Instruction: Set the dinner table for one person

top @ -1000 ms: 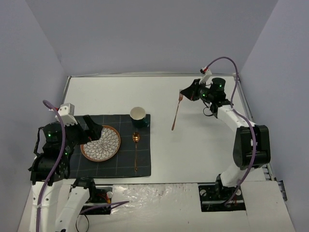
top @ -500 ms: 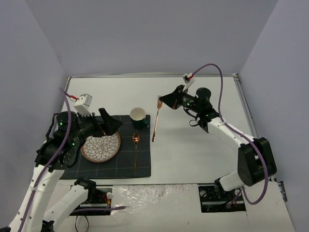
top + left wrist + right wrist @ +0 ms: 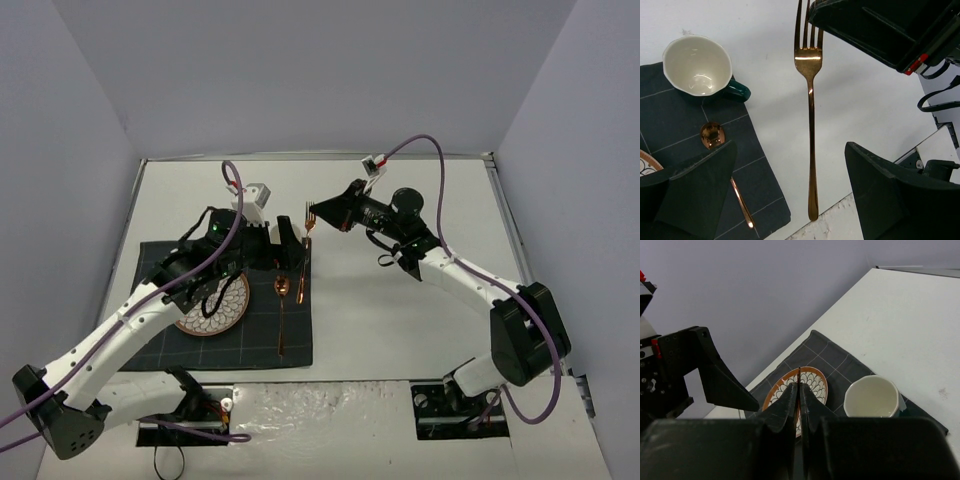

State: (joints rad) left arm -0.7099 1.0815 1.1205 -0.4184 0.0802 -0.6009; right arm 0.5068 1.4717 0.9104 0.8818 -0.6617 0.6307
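My right gripper is shut on the tines end of a copper fork, which hangs handle-down over the placemat's right edge. My left gripper is open, and the fork's handle runs between its two fingers without touching them. On the dark grid-lined placemat lie a patterned plate and a copper spoon. A cream-lined green mug stands at the mat's far corner. In the right wrist view the shut gripper shows only a thin edge of fork over the plate. The white dinner table lies beneath.
Both arms meet above the mat's right edge, the left arm crossing over the plate. Grey walls enclose the table on three sides. Metal rails run along the table's edges. The arm bases sit at the near edge.
The right arm has carried the fork left, from the table's right half to the mat's right edge. The left arm has swung from beside the plate up to the fork.
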